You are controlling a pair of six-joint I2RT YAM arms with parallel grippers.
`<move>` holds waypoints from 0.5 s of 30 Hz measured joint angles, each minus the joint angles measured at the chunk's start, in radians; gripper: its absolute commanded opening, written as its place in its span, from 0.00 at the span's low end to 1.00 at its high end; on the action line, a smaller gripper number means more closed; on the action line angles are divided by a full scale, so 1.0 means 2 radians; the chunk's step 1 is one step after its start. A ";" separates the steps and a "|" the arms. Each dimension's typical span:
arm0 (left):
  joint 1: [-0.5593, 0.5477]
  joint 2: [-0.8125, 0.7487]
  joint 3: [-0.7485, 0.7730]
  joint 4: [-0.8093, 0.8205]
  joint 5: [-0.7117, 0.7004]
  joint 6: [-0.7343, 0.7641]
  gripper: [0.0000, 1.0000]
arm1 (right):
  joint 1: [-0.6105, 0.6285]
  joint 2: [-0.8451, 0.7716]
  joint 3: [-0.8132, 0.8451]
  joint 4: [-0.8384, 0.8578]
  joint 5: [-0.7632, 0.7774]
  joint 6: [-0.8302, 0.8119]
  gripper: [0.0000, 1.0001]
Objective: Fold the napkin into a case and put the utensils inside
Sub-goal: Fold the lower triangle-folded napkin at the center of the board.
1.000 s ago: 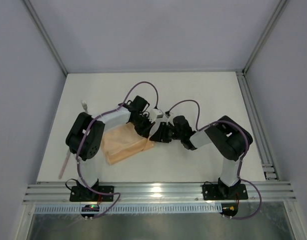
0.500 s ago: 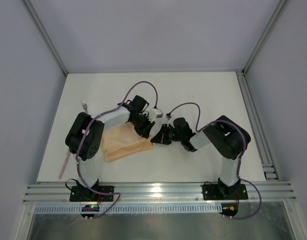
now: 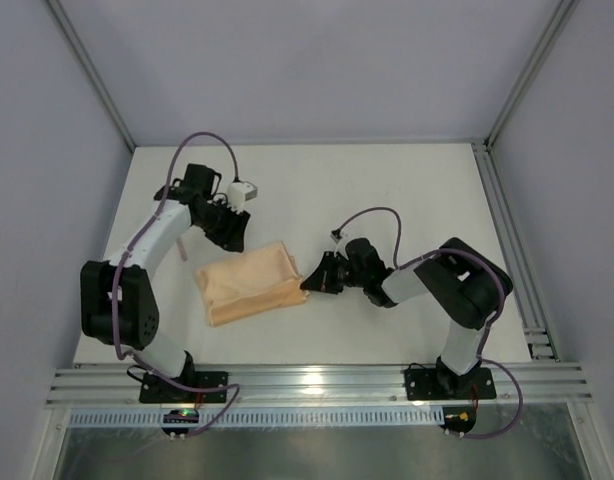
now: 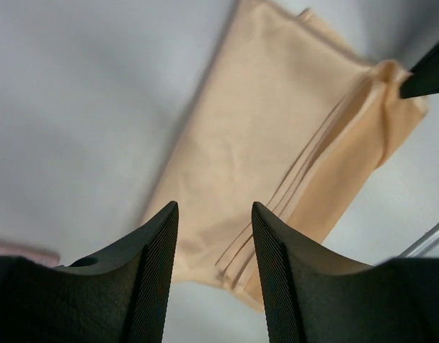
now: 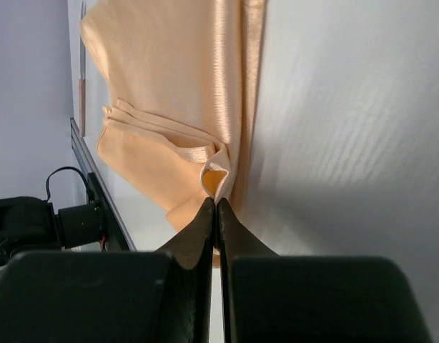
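The peach-orange napkin [image 3: 249, 282] lies folded into a layered rectangle on the white table, also filling the left wrist view [image 4: 277, 143] and the right wrist view [image 5: 162, 86]. My right gripper [image 3: 312, 280] is at its right end, shut [image 5: 216, 202] on a raised pinch of the cloth's edge. My left gripper [image 3: 232, 232] hovers at the middle of the napkin's back edge, open [image 4: 212, 207] with nothing between its fingers and the cloth below them. A pale pink strip [image 4: 19, 251], likely a utensil, shows at the left edge of the left wrist view. Other utensils are hidden behind the left arm.
An aluminium rail [image 3: 307, 382] runs along the table's near edge, holding both arm bases. Another rail [image 3: 507, 230] borders the right side. Grey walls close the table in on the left, back and right.
My left gripper let go of the napkin's right end, opened, and swung away to the back left. My right gripper closed on the cloth's right edge and stayed there.
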 measured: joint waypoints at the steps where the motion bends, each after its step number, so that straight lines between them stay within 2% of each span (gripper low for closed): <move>1: 0.021 -0.012 -0.011 -0.002 -0.011 0.001 0.52 | 0.004 -0.007 0.000 -0.007 0.001 -0.003 0.03; 3: 0.056 -0.034 -0.035 -0.004 -0.038 0.003 0.55 | 0.010 -0.020 0.000 -0.019 0.003 -0.008 0.03; 6: 0.079 -0.052 -0.063 -0.004 -0.072 0.005 0.55 | 0.018 -0.029 0.000 -0.032 0.004 -0.011 0.03; 12: 0.080 -0.048 -0.082 0.002 -0.076 0.005 0.57 | 0.024 -0.030 0.006 -0.058 0.005 -0.015 0.03; 15: 0.052 -0.038 -0.076 0.021 -0.074 0.006 0.58 | 0.024 -0.030 0.011 -0.064 0.005 -0.018 0.03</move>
